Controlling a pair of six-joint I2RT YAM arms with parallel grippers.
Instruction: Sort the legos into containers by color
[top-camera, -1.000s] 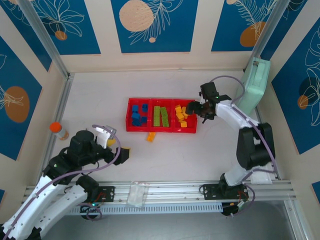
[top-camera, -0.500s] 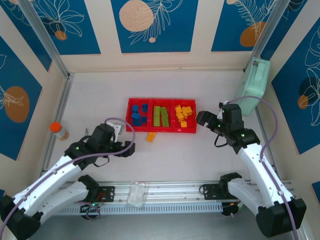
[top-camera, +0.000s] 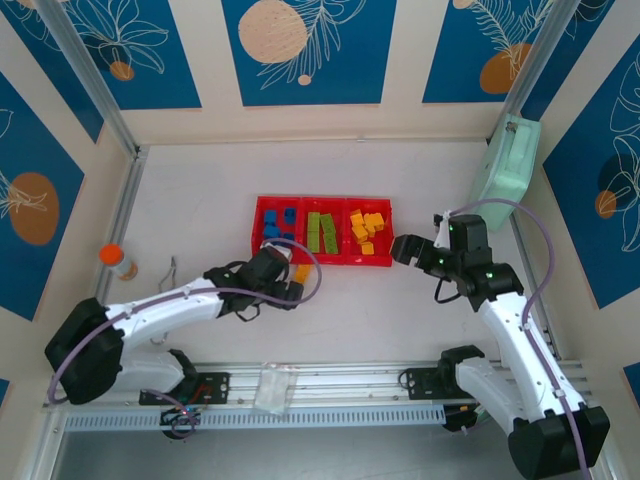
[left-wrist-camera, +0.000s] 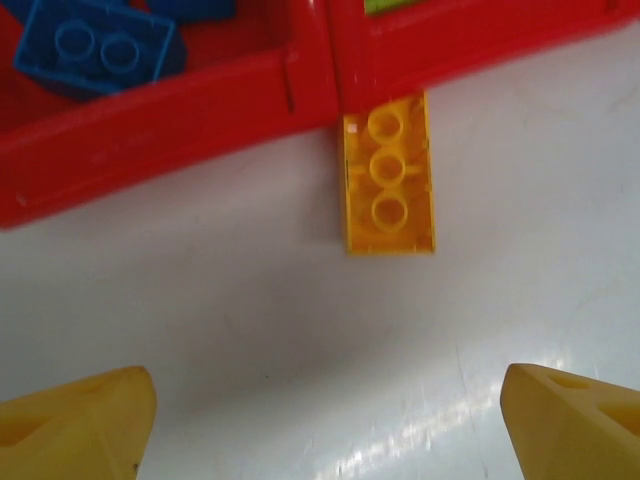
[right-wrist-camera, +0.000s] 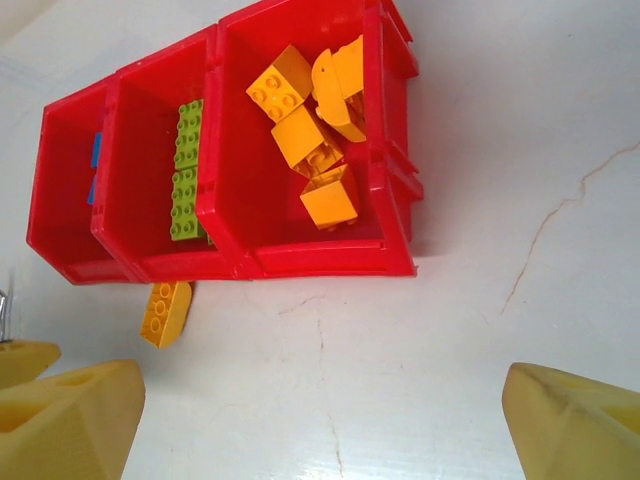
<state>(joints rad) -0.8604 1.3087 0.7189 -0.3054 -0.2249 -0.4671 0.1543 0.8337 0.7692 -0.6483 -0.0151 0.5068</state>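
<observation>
The containers (top-camera: 320, 262) are one red tray of three bins at mid table. Blue legos (top-camera: 278, 228) lie in its left bin, green ones (top-camera: 320, 232) in the middle, yellow-orange ones (top-camera: 366, 230) in the right. One long yellow-orange lego (top-camera: 300, 272) lies on the table against the tray's near wall. My left gripper (top-camera: 290, 283) sits just short of it, open; in the left wrist view the brick (left-wrist-camera: 388, 180) lies ahead of the empty gripper (left-wrist-camera: 325, 430). My right gripper (top-camera: 405, 250) hovers off the tray's right near corner, open and empty (right-wrist-camera: 320, 430), looking at the yellow bricks (right-wrist-camera: 320, 140).
A mint-green case (top-camera: 505, 170) leans on the right wall. An orange-capped bottle (top-camera: 117, 260) stands at the left edge. The right wrist view also catches the green brick (right-wrist-camera: 185, 170) and the loose yellow brick (right-wrist-camera: 165, 312) below the tray wall (right-wrist-camera: 320, 258).
My left arm has reached forward and right, up to the loose yellow-orange lego. My right gripper has drawn back from over the tray's right bin.
</observation>
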